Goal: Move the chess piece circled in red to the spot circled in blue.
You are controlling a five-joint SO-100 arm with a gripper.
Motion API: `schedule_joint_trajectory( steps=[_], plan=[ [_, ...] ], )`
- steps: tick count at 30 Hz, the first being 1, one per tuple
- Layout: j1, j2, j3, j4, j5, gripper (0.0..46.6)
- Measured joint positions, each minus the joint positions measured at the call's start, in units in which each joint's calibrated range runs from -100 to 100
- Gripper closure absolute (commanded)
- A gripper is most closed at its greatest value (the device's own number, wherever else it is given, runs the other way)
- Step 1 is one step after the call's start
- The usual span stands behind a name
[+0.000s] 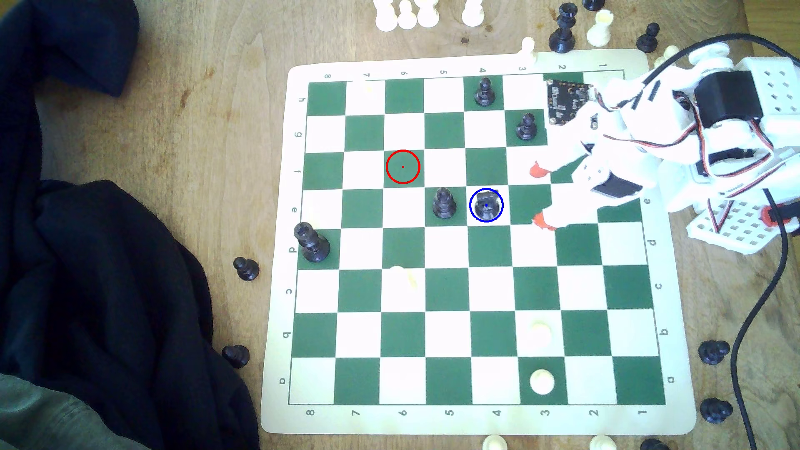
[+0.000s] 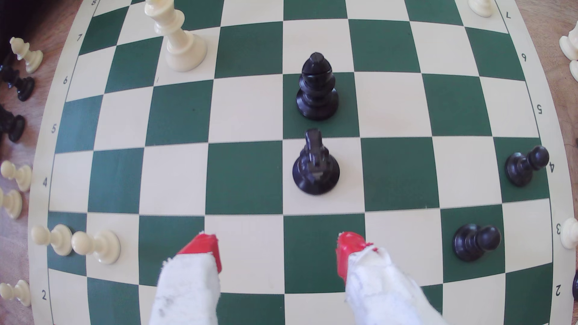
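Observation:
The black knight-like chess piece [image 1: 486, 206] stands upright inside the blue circle on its white square, the spot [image 1: 498, 194]. The red circle [image 1: 403, 166] rings a bare green square two files toward the exterior view's left. My gripper [image 1: 538, 195] hangs open just to the exterior view's right of the piece, red fingertips [image 1: 538, 170] apart and holding nothing. In the wrist view the chess piece [image 2: 316, 165] stands free on the white square beyond my open gripper [image 2: 276, 250]. A black pointed piece [image 2: 317, 87] sits one square past it.
Black pawns [image 1: 484, 91] [image 1: 526, 126] stand near the board's far edge, and a tall black piece [image 1: 311, 242] is at the board's left edge in the exterior view. White pieces [image 1: 542, 381] sit on near squares. Dark cloth [image 1: 108, 281] covers the table at the exterior view's left. A cable [image 1: 762, 303] runs along the exterior view's right.

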Motion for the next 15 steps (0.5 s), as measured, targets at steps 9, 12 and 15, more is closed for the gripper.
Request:
schedule_joint_trajectory(
  steps=[9,12,15],
  plan=[
    [0.00,-8.71,5.78,1.35,-0.05,32.5],
    [0.07,-8.38,8.68,-3.43,-0.05,43.8],
    [0.07,-8.29,12.29,-11.31,-1.17,46.4]
  ],
)
